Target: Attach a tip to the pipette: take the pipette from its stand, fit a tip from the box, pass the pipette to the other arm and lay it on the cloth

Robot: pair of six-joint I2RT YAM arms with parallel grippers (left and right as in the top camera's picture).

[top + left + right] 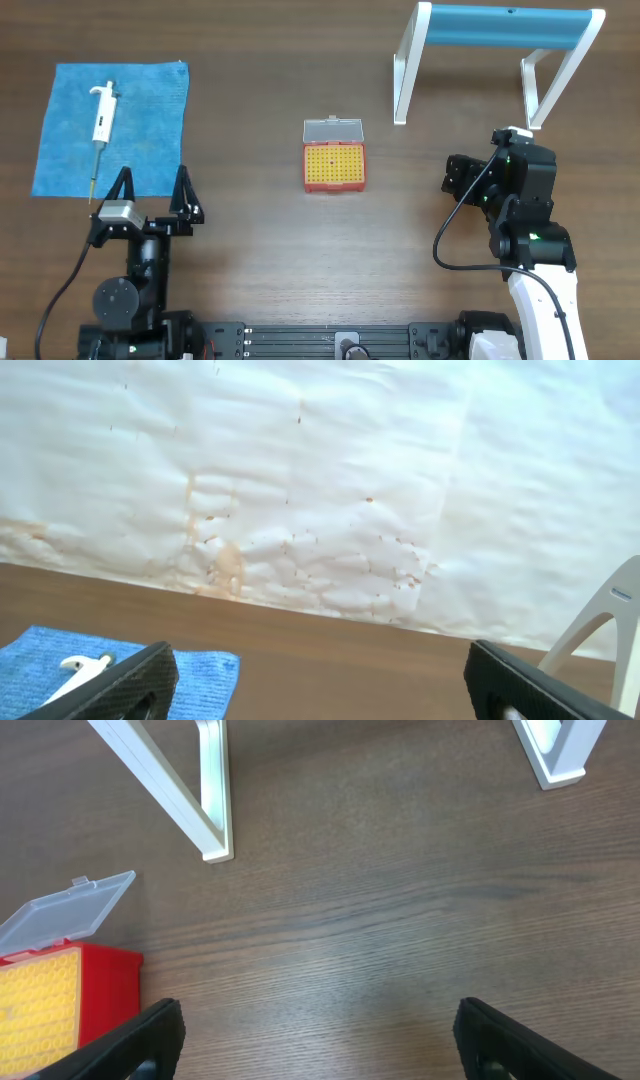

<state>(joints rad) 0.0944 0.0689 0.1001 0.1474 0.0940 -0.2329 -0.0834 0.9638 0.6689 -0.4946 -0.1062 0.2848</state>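
I see the pipette (103, 112) lying on the blue cloth (150, 120), well apart from the open tip box (335, 168). Left gripper (152, 185) spread and empty at the cloth's near edge. Right gripper (320, 1045) spread and empty, near the stand (500, 25).

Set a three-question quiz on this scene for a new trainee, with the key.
1. True or false: the pipette lies on the cloth.
2. Where does the tip box stand? A) between the cloth and the stand; B) on the cloth; C) in a gripper.
3. Fill in: the left gripper and the right gripper are both ____ and hold nothing.

Key: 1 true; 2 A; 3 open.
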